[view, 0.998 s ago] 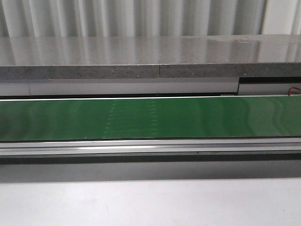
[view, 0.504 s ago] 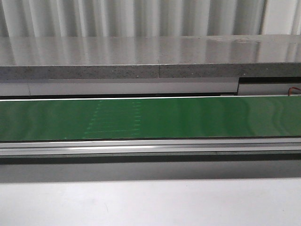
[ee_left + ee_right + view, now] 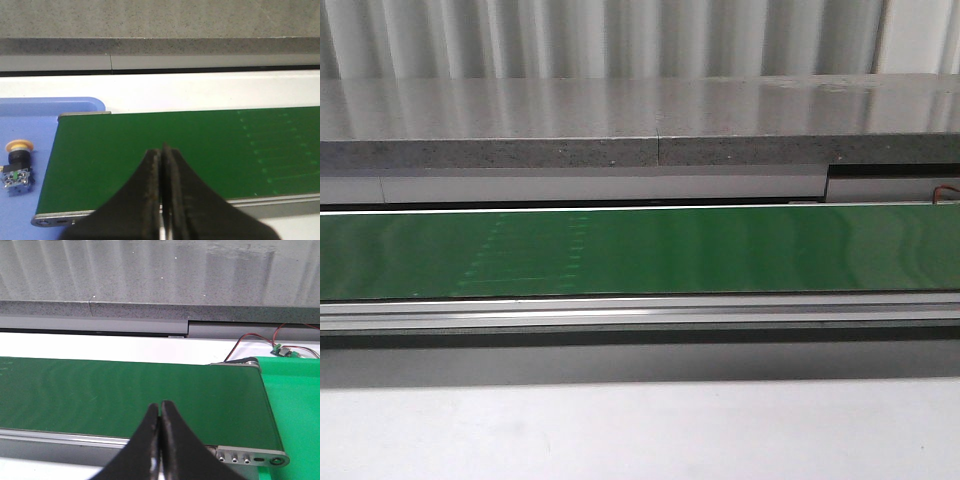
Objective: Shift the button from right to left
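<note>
The button [image 3: 17,166], with a yellow-orange cap and a blue-and-black body with a small green mark, lies on a blue tray [image 3: 45,107] just past the end of the green conveyor belt [image 3: 150,135] in the left wrist view. My left gripper [image 3: 162,149] is shut and empty above the belt's near edge, well apart from the button. My right gripper [image 3: 160,405] is shut and empty above the belt [image 3: 125,390] near its other end. Neither gripper nor the button shows in the front view.
The green belt [image 3: 720,250] runs across the front view with a faint dotted seam [image 3: 530,250], a metal rail [image 3: 640,312] in front and a grey stone ledge [image 3: 640,130] behind. A green surface [image 3: 295,400] and a small wired circuit board [image 3: 285,351] lie beyond the belt's right end.
The faint dotted seam on the belt has drifted to the left in the front view. No gripper or button appears in that view in any frame.
</note>
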{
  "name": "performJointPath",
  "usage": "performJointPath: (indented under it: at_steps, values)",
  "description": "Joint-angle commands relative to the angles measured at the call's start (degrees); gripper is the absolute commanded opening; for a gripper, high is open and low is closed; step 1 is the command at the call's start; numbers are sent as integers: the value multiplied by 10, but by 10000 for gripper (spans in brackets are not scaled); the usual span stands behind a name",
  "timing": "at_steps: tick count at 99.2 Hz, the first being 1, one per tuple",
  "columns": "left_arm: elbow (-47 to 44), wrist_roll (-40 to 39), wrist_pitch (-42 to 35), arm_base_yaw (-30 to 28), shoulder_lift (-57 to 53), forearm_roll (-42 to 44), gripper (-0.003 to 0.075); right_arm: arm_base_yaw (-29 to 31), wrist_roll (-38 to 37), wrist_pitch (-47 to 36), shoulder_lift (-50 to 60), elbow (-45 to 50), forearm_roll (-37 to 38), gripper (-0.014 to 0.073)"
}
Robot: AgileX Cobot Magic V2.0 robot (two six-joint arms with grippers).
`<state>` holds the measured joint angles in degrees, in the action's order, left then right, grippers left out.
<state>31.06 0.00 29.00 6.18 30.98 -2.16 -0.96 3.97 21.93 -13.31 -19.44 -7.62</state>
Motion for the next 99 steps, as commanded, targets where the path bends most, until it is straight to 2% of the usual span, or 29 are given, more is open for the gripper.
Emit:
performJointPath:
  at_steps: [1, 36, 60, 99]
  values:
    - [3, -5, -33, 2, -23, -7, -20, 1, 6, -46, -4, -14, -4, -68]
    - [-70, -4, -72, 2, -132, 3, -20, 1, 6, -46, -4, -14, -4, -68]
    - [-161, 0, -228, -1, -191, 3, -20, 1, 6, -46, -4, -14, -4, -68]
    - [-288, 0, -233, -24, -317, 22, -20, 1, 6, -46, -4, -14, -4, -68]
